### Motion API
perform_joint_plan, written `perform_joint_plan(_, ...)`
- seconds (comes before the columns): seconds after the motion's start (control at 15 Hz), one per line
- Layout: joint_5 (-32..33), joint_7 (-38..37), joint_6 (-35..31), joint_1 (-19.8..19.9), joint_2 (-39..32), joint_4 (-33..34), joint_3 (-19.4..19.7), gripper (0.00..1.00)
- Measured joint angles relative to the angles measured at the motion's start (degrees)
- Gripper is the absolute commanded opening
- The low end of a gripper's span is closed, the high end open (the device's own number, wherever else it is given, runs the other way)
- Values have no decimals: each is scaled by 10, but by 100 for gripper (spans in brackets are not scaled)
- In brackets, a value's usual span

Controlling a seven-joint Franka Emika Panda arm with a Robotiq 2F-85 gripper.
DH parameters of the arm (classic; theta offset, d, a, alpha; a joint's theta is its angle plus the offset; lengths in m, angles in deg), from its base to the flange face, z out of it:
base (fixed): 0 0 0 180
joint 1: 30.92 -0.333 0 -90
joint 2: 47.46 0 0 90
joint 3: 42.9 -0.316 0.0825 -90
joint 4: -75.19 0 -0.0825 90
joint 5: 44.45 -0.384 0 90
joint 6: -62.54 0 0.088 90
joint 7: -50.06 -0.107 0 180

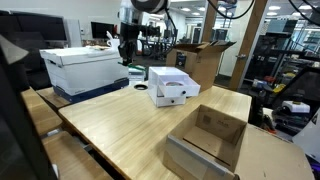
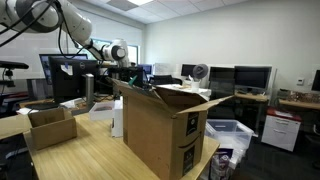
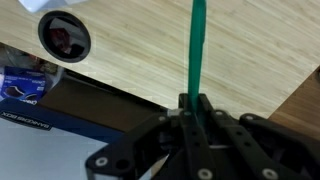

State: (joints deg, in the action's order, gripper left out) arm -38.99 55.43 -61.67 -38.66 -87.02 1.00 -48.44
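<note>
my jaws are clamped shut on a thin green stick (image 3: 196, 45). in the wrist view it sits dead centre in the gripper (image 3: 193, 100), and its long axis lies crosswise to the fingers, nearly level above the wooden surface (image 1: 110, 125). the stick's far end runs out of the top of that picture.

off to one side of the stick, well apart from it, is a black-rimmed cable hole in the desk. its mouth faces the camera, and i see something dark red inside that i cannot make out.

in an exterior view the gripper (image 1: 127, 45) hangs over the far edge, just beside a lidded white bin (image 1: 85, 65) whose contents are hidden. nearer the camera an open cardboard box (image 1: 210, 140) shows nothing inside, and a white carton (image 1: 170, 88) sits between them.
</note>
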Motion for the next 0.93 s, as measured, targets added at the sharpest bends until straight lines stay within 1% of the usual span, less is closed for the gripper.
perform_joint_plan(0.13,0,0,-12,3,19,-23,0,5)
perform_joint_plan(0.27,-1,0,-34,6,44,-62,0,5)
perform_joint_plan(0.93,-14,0,-180,22,188,-297,-1,4)
